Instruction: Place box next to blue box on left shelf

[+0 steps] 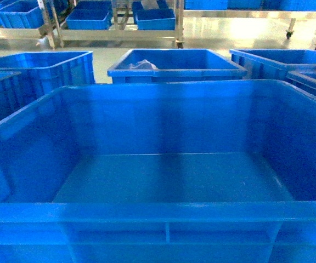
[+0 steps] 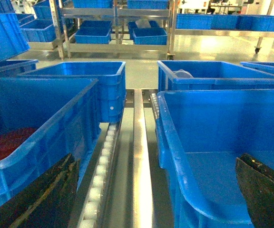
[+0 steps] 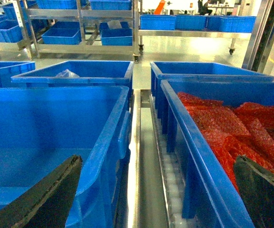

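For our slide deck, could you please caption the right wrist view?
Open right gripper straddling the gap between the empty box and a crate of red bags.

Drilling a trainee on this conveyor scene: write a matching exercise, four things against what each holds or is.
Things:
1. big crate in front
2. crate straight behind it
3. crate to its right
4. strip between the crate rows

Descriptions:
A. bare metal rail beside white rollers
B. full of red bagged goods
C. nothing on its glossy floor
D. a bit of crumpled clear plastic inside

Pairs: 1-C, 2-D, 3-B, 4-A
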Available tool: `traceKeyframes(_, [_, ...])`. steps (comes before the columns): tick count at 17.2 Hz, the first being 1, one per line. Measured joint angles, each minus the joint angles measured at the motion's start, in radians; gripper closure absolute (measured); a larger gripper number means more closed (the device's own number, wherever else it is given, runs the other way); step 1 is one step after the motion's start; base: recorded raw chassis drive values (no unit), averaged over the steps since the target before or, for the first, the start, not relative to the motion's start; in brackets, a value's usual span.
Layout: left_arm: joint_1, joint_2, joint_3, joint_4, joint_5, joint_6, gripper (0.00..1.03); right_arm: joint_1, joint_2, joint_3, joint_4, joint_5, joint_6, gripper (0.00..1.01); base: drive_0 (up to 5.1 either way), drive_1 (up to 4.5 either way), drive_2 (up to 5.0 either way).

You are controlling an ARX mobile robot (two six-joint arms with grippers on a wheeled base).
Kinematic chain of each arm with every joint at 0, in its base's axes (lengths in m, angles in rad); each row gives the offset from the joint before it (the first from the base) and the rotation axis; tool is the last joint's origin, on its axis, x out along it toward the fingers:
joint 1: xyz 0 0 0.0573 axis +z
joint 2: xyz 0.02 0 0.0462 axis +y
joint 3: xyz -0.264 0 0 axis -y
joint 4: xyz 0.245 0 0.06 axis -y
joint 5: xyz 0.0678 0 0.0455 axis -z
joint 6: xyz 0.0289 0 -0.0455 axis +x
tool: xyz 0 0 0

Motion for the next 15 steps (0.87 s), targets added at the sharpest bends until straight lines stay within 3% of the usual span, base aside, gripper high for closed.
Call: traceKeyframes(15, [0.0,0.0,0.0,0.0,0.0,0.0,0.05,0.0,0.0,0.0,0.0,0.0,0.0,0.03,0.0,0.0,0.0])
